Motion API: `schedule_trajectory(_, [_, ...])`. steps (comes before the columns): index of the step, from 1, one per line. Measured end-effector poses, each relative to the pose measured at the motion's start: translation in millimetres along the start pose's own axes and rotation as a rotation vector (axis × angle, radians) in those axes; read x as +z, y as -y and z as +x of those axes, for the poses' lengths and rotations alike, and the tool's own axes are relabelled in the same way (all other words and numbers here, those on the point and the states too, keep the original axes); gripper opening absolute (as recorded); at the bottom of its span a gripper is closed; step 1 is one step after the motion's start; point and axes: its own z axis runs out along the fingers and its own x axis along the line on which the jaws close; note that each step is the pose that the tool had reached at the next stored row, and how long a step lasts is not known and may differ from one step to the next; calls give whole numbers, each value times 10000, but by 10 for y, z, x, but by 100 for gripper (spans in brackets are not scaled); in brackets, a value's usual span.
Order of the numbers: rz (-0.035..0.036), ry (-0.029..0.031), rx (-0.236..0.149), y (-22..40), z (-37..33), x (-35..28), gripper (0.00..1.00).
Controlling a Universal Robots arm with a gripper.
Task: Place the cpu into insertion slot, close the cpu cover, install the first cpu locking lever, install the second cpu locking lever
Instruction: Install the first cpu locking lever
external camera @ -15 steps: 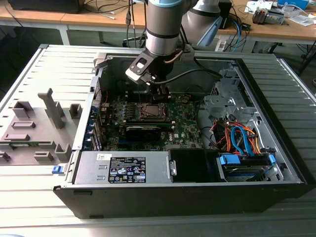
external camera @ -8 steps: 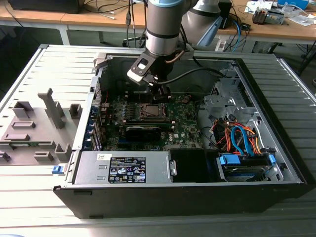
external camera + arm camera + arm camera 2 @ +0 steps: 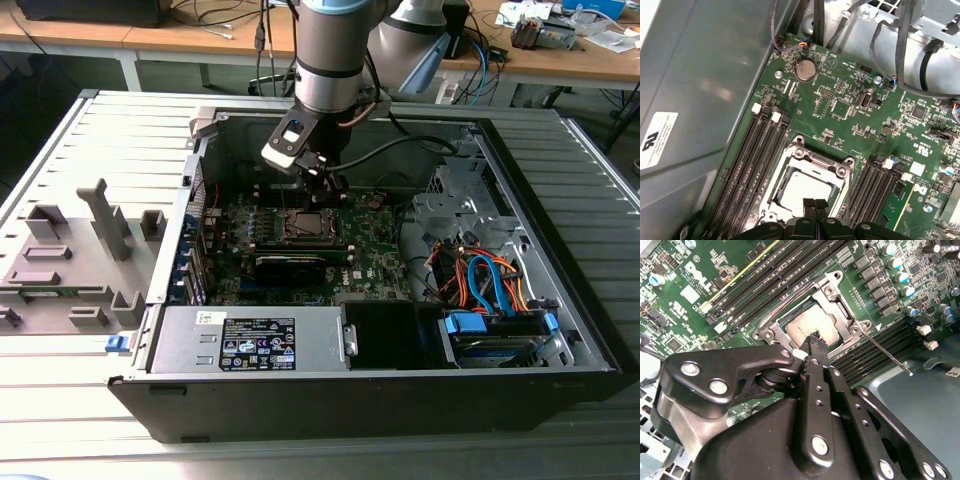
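My gripper [image 3: 815,340], pinched closed on nothing, hangs over the slot [image 3: 769,333], where the cpu [image 3: 810,325] lies seated under the lowered cover [image 3: 838,299]; a lever [image 3: 890,354] juts free beside the slot, so I judge the lever step in hand, calling for fine, steady pressing.

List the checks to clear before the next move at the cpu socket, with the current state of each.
1. cpu seated in insertion slot: ok, its metal face lies flat inside the socket.
2. cpu cover down: ok, the frame lies around the chip in both wrist views.
3. Locking lever latched: not ok, the thin rod angles away from the socket, with its free end over the case floor.
4. Second lever latched: cannot tell.
5. Gripper empty: ok, it is shut with nothing in it, tips over the cpu's edge.
6. Tips touching the cpu: cannot tell.
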Motion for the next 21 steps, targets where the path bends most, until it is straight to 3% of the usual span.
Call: schedule_trajectory(21, [-8, 7, -527, -9, -5, 0, 11])
